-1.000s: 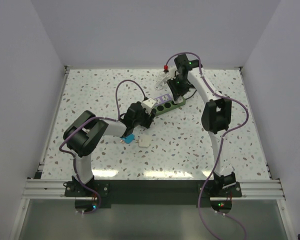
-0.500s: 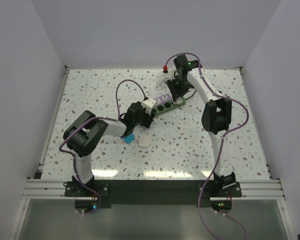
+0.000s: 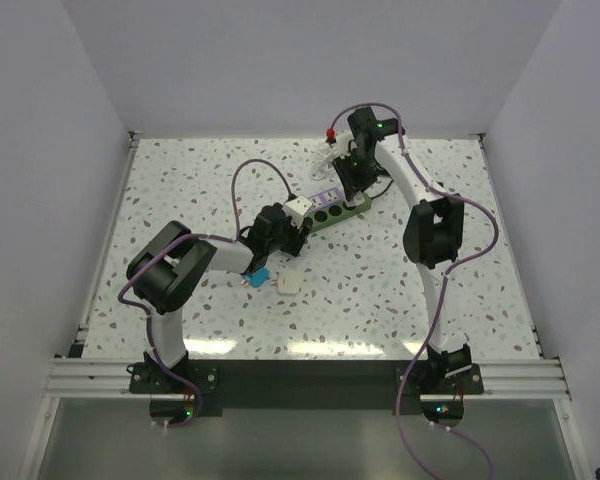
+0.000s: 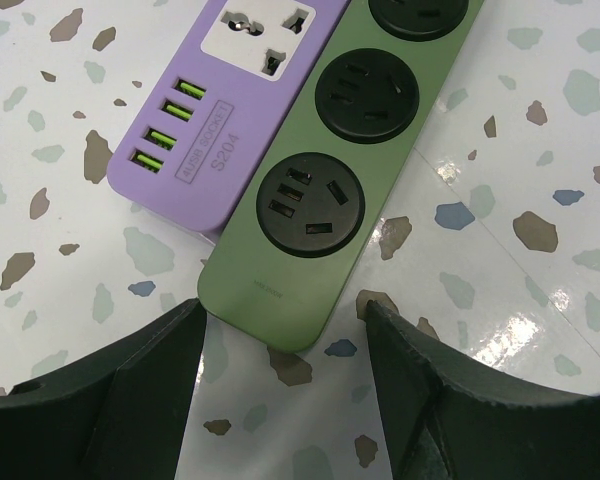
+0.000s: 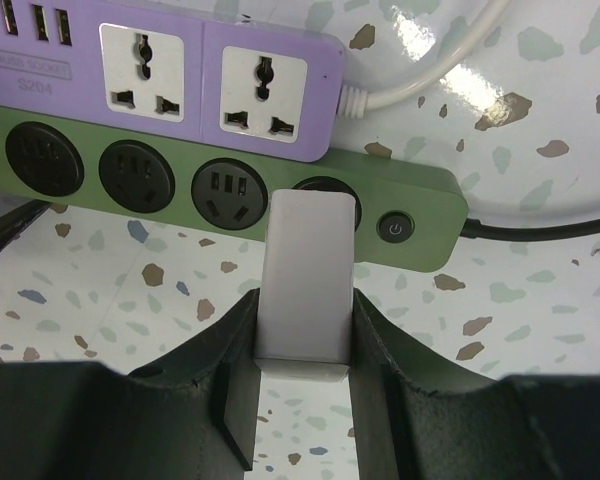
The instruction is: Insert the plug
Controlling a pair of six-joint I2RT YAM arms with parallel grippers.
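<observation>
- Green power strip [image 5: 440, 192] lies flat on the speckled table [image 4: 540, 150], long side touching a purple power strip [image 5: 160, 60].
- Purple strip: two white sockets in the right wrist view, a row of USB ports at one end, white cable [image 5: 450, 60] leaving the other end.
- Green strip: a row of round black sockets, a round switch [image 5: 395, 227] at the end where a black cable [image 5: 540, 232] exits.
- Right hand [image 5: 306, 310]: fingers pressed on both sides of the white plug [image 5: 308, 260], pinching it.
- Plug position: its far end covers the round socket next to the switch. Cannot tell whether the prongs are seated.
- Left hand [image 4: 280, 320]: fingers spread, nothing between them. They flank the free end of the green strip, low over the table. Contact with the strip not clear.
- Top view: both arms reach toward the strips in the middle of the table, the left from the left side, the right from the right side.
- Also on the table, near the left arm: a small blue item [image 3: 261, 276] and a small white block [image 3: 287, 285], side by side.
</observation>
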